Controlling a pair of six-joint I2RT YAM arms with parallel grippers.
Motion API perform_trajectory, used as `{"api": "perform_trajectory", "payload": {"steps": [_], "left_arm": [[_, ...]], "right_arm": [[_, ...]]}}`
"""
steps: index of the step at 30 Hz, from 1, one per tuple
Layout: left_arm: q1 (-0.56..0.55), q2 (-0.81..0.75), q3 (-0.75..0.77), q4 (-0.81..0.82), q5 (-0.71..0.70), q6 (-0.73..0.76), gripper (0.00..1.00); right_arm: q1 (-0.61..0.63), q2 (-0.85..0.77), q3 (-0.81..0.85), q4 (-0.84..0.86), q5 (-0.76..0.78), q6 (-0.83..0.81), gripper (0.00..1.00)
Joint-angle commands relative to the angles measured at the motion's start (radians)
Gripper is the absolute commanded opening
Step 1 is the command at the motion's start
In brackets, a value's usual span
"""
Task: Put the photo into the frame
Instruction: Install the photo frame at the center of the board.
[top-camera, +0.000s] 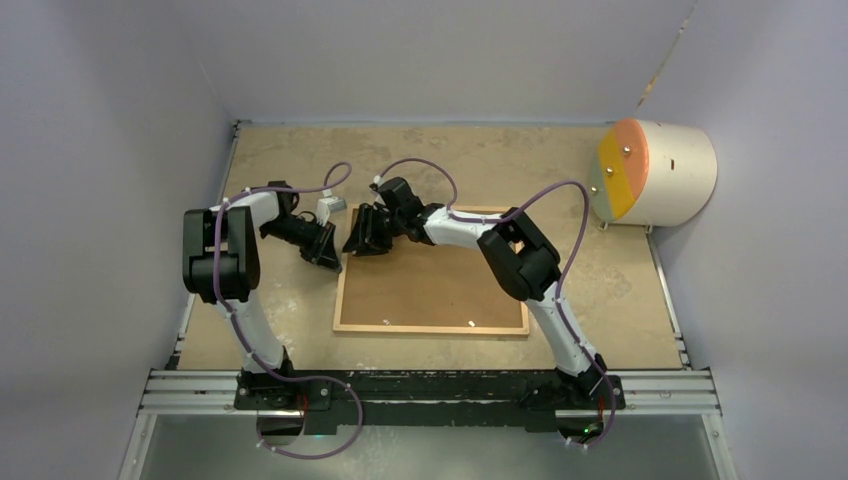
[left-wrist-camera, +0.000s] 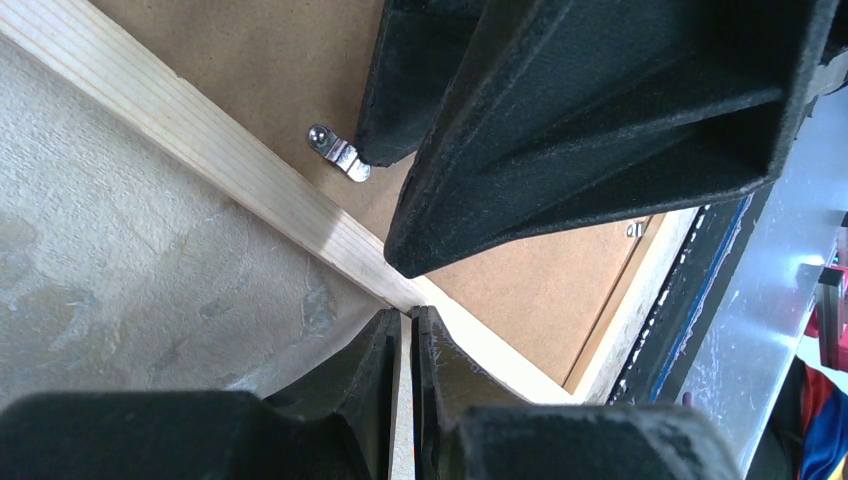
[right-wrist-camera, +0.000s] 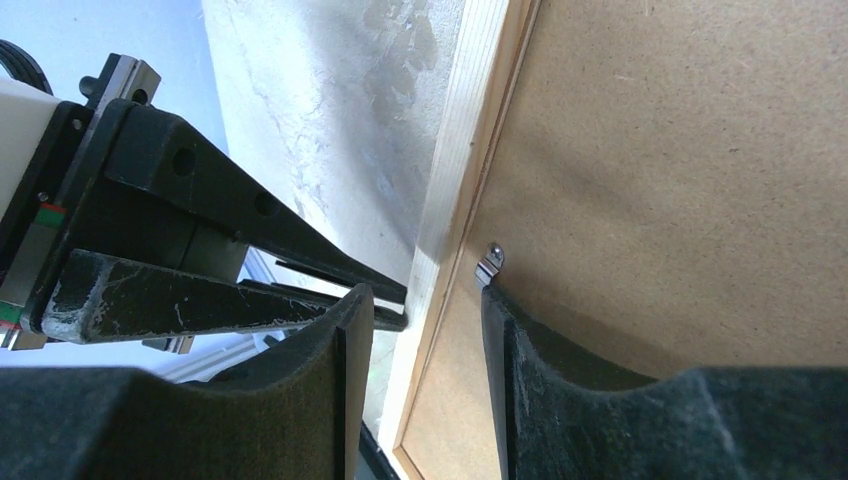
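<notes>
The frame (top-camera: 430, 328) lies back-up on the table, the brown backing board (top-camera: 430, 285) filling it. The photo is not in view. My left gripper (top-camera: 328, 255) is at the frame's left strip about midway along its length. In the left wrist view (left-wrist-camera: 407, 315) its fingers are shut to a thin slit, tips against the wooden strip (left-wrist-camera: 200, 130). My right gripper (top-camera: 358, 240) is open at the same stretch and straddles the strip (right-wrist-camera: 470, 120) in the right wrist view (right-wrist-camera: 425, 290). One finger rests on the board (right-wrist-camera: 680, 180) beside a metal clip (right-wrist-camera: 489, 262).
A white cylinder with an orange and yellow face (top-camera: 655, 172) stands at the back right. A metal rail (top-camera: 430, 392) runs along the near edge. Walls enclose the table on the left, back and right.
</notes>
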Motion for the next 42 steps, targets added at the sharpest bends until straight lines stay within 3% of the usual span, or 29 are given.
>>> {"api": "perform_trajectory", "payload": {"steps": [1,17,26,29,33,37,42], "left_arm": [[-0.004,-0.027,-0.011,0.053,-0.022,0.033,0.11],[-0.004,-0.026,-0.014,0.054,-0.019,0.038,0.11],[-0.003,-0.032,-0.011,0.041,-0.024,0.049,0.11],[0.004,-0.042,0.001,0.020,-0.030,0.056,0.11],[0.025,-0.072,0.038,-0.026,-0.033,0.076,0.17],[0.030,-0.115,0.061,-0.062,-0.036,0.093,0.41],[0.030,-0.174,0.065,-0.107,-0.041,0.134,0.50]], "right_arm": [[0.008,0.022,0.027,0.028,0.005,0.020,0.46],[0.021,0.016,-0.025,0.121,0.090,0.137,0.44],[0.025,-0.039,-0.053,0.122,0.071,0.125,0.45],[0.021,-0.128,-0.088,0.080,0.049,0.018,0.48],[0.021,-0.290,-0.170,-0.061,0.095,-0.326,0.61],[0.027,-0.480,-0.355,-0.182,0.103,-0.606,0.74],[0.087,-0.644,-0.552,-0.273,0.173,-0.851,0.77]]}}
